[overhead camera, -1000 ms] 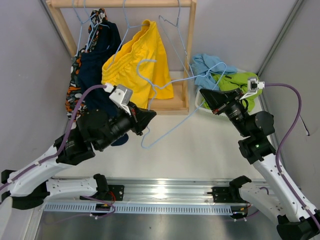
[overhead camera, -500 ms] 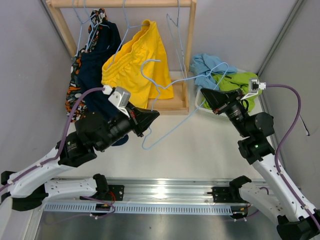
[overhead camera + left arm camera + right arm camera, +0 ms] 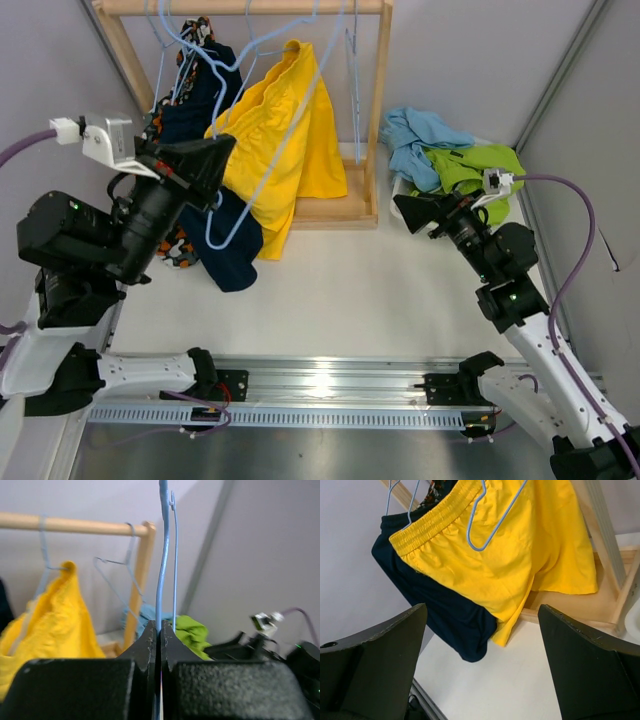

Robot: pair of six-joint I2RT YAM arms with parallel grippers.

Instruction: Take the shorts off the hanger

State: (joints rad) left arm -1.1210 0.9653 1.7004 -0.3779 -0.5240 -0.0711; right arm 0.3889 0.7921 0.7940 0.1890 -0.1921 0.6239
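Observation:
My left gripper (image 3: 228, 146) is raised by the rack and shut on a bare light blue wire hanger (image 3: 262, 150) that reaches up to the wooden rail (image 3: 250, 7). In the left wrist view the jaws (image 3: 160, 626) pinch the hanger's wire (image 3: 164, 555). Yellow shorts (image 3: 290, 130) hang from the rail, with navy shorts (image 3: 225, 245) and camouflage shorts (image 3: 157, 130) to their left. Light blue shorts (image 3: 415, 135) and lime green shorts (image 3: 475, 165) lie heaped right of the rack. My right gripper (image 3: 403, 208) is open beside that heap and holds nothing. It faces the yellow shorts (image 3: 520, 545) and navy shorts (image 3: 450, 625).
The rack's wooden post (image 3: 378, 90) and base (image 3: 340, 208) stand between the two arms. Another empty wire hanger (image 3: 352, 80) hangs by the post. Grey walls close in on both sides. White tabletop (image 3: 380, 290) lies in front of the rack.
My left arm has swung up and to the left, carrying the hanger to the rail. My right gripper has opened, and the hanger has left it.

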